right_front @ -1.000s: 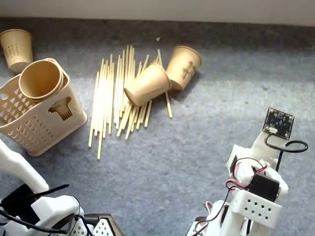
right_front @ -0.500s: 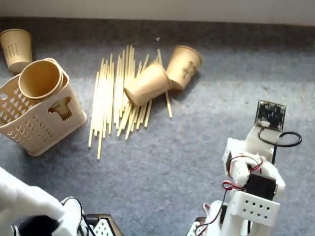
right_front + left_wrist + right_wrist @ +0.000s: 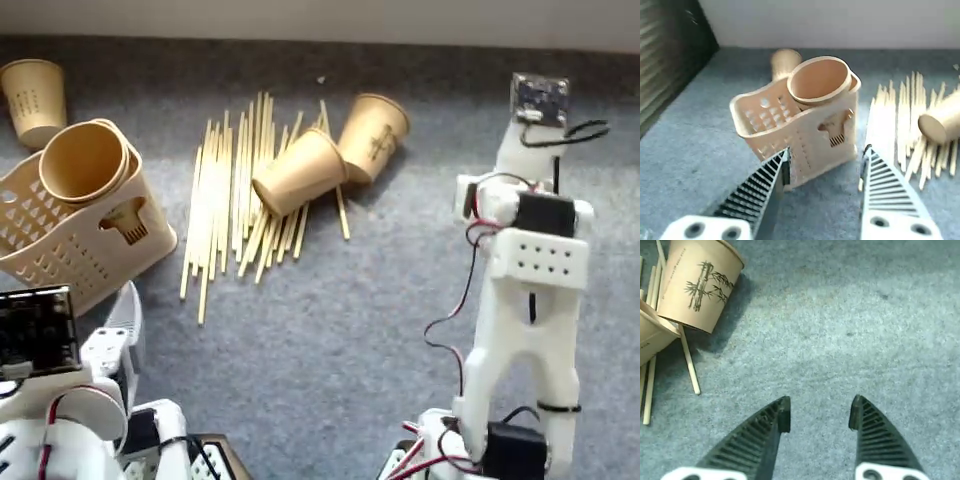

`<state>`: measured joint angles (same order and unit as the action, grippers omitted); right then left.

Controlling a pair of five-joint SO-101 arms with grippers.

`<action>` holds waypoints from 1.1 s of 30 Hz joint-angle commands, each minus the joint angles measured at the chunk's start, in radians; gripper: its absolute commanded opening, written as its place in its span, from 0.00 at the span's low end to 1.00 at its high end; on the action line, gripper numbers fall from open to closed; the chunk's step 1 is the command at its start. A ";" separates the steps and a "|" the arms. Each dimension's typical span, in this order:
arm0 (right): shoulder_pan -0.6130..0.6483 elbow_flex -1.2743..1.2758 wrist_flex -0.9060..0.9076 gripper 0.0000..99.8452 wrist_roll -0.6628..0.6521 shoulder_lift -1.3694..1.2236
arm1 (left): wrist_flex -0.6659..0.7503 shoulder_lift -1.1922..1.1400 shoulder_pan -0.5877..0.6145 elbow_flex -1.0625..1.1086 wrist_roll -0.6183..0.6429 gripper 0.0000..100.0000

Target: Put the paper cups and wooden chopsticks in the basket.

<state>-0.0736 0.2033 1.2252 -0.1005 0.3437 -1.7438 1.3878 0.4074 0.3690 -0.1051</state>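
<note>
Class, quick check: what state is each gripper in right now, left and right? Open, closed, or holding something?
Left gripper: open, holding nothing, fingers facing the basket.
Right gripper: open, holding nothing.

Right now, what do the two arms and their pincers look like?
Both arms are white plastic. The right arm carries black motor blocks, a perforated plate, red, black and white wires, and a small dark circuit board with a looping black cable. The left arm has a similar board. The left pincer and right pincer each have two black, ribbed, pointed fingers on white bases.
</note>
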 commanded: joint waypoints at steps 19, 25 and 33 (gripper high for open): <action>0.404 -0.530 0.004 0.21 -0.198 -0.424 | 0.261 0.364 0.114 0.621 -0.229 0.25; 0.518 -0.455 -0.137 0.21 -0.338 -0.383 | 0.261 0.364 0.114 0.621 -0.232 0.25; 0.530 -0.464 -0.295 0.22 -0.333 -0.610 | 0.253 0.364 0.113 0.622 -0.232 0.25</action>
<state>0.4465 -0.2325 0.9904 -0.4365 -0.2102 -1.5029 1.7499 0.5117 0.9920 -0.3291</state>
